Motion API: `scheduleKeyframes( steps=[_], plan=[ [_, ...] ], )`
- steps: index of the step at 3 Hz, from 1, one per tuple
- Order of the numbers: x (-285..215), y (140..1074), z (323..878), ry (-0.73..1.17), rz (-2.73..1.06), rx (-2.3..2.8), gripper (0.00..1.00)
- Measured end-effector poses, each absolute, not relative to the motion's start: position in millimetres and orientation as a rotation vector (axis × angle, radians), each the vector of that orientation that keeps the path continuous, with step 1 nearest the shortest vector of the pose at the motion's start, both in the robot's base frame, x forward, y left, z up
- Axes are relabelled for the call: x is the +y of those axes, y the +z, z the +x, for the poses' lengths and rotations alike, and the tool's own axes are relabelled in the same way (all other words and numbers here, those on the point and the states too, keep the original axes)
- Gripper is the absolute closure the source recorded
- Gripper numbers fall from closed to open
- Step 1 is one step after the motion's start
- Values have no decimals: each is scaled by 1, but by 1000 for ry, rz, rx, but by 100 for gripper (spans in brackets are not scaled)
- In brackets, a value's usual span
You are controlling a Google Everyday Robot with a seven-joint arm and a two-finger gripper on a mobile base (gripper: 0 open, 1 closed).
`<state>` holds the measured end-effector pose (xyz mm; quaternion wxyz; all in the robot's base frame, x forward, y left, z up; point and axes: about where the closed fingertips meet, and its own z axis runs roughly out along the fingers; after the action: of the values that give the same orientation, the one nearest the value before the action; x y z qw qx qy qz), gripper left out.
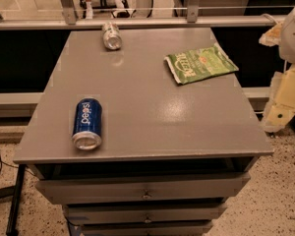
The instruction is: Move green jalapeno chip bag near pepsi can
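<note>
The green jalapeno chip bag (200, 63) lies flat on the grey cabinet top (147, 112), at the far right. The pepsi can (87, 124) is dark blue and lies on its side at the near left, its silver end facing the front edge. Bag and can are far apart, across the top from each other. My gripper (281, 104) is the cream-white part of the arm at the right edge of the view. It is off the cabinet's right side, above the level of the bag and touching nothing on the top.
A silver-grey can (111, 36) lies on its side at the far left of the top. The cabinet has drawers (146, 191) below. A rail (137, 21) runs behind it. A black stand leg (14, 200) is on the floor at the left.
</note>
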<state>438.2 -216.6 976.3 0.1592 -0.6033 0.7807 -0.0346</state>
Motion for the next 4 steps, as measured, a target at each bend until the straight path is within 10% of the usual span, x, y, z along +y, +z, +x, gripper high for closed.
scheduleKeyframes(
  steps=[2,4],
  plan=[
    [-218,968,467,-104,-1689,2187,0],
    [-219,928,615,109,-1409,2080,0]
  ],
)
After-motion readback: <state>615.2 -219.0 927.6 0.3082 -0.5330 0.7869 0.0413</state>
